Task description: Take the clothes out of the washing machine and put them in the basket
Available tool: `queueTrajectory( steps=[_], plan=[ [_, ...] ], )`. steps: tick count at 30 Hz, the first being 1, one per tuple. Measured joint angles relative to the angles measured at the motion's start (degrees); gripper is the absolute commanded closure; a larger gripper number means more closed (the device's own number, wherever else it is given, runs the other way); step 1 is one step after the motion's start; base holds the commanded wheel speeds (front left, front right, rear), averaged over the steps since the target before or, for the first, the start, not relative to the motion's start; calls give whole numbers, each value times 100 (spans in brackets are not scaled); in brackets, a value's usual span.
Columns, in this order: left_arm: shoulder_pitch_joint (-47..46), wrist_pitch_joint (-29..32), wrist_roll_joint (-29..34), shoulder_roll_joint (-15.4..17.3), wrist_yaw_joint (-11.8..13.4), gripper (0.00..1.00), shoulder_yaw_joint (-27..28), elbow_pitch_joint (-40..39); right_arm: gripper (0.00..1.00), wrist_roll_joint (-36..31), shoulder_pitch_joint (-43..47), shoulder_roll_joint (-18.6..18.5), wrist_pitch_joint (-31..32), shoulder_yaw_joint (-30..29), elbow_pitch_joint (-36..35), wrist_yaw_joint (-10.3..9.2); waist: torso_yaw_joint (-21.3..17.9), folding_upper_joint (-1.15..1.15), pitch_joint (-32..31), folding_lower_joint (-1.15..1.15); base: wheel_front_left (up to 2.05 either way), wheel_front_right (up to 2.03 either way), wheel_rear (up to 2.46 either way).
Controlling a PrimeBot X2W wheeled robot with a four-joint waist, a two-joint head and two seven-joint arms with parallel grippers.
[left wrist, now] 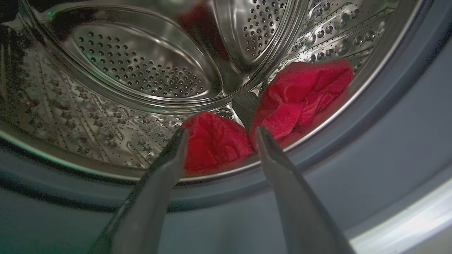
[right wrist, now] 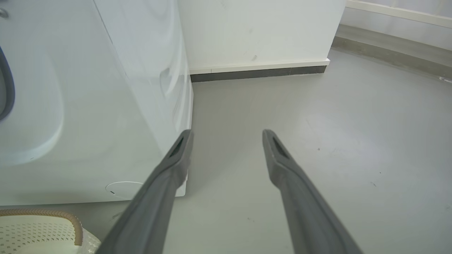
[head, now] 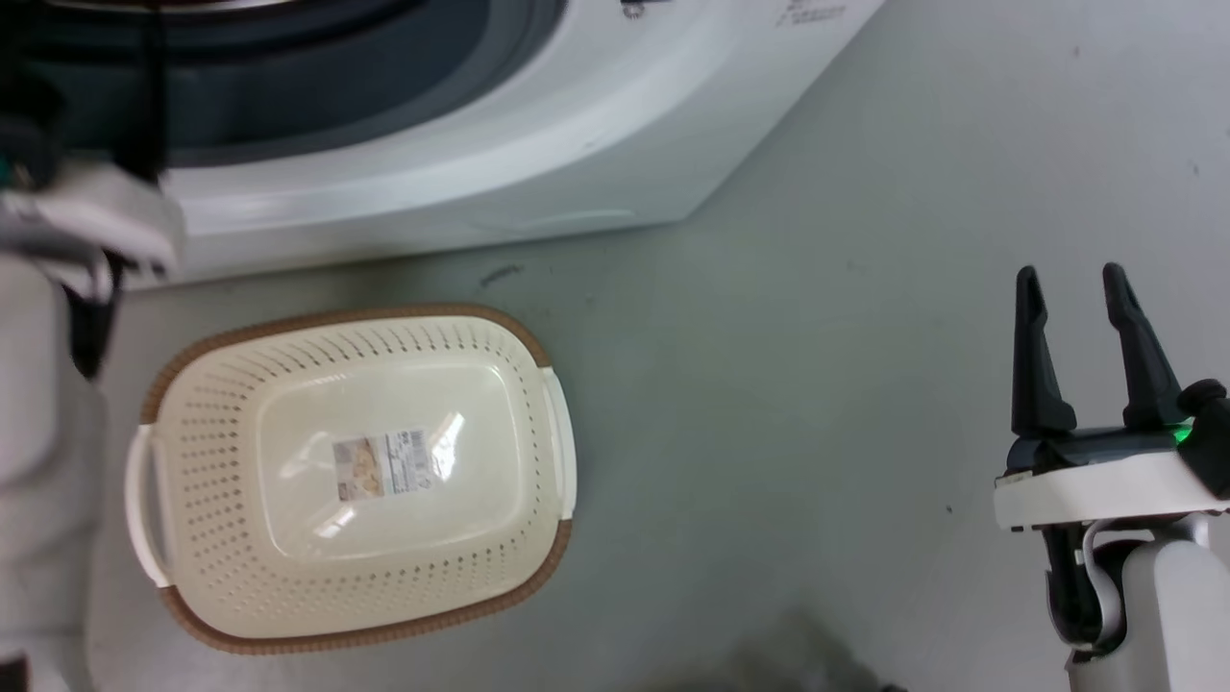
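1. Left wrist view looks along the left gripper [left wrist: 221,129] into the steel drum [left wrist: 141,70] of the washing machine [left wrist: 423,215]. Its two fingers stand well apart and hold nothing.
2. One red garment [left wrist: 213,143] lies bunched on the drum's lower lip, between the two fingertips and just beyond them. Whether the tips touch it cannot be told.
3. The second red garment [left wrist: 303,91] lies beyond the right-hand finger, up and to its right, against the perforated drum wall. A dark drum paddle [left wrist: 245,106] shows between the two pieces.
4. The grey rubber ring [left wrist: 388,141] curves beneath and beside both fingers.
5. The right gripper [right wrist: 227,132] hangs over the bare grey floor [right wrist: 317,141], with its fingers spread wide and nothing between them.
6. In the right wrist view the washer's white front stands off that gripper's left finger, and a corner of the basket [right wrist: 42,212] sits by that finger's base.
7. In the head view the basket stands on the floor before the washer, well to the left of the right gripper's fingers. A label sticker [head: 380,466] lies on its bottom.
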Motion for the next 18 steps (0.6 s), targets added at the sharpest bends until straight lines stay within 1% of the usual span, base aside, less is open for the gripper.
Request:
queueTrajectory(
  steps=[4,6,13,18],
  plan=[
    [-1216,535,-11,425,-37,0,-369,430,0,96,-194,-3,-1,104,-102,0,-132,0,488,0,0,0,0],
    [-1806,901,-126,662,-38,0,-809,641,0,164,-285,1,-1,187,-162,1,-197,0,705,0,0,0,0],
    [-3858,2625,-1058,1289,-47,0,-2405,1230,0,379,-454,0,-1,430,-385,1,-398,0,1311,0,0,0,0],
    [-4920,3958,-1869,1635,-47,0,-3378,1423,0,558,-458,2,0,611,-408,1,-616,0,1582,0,0,0,0]
  ],
)
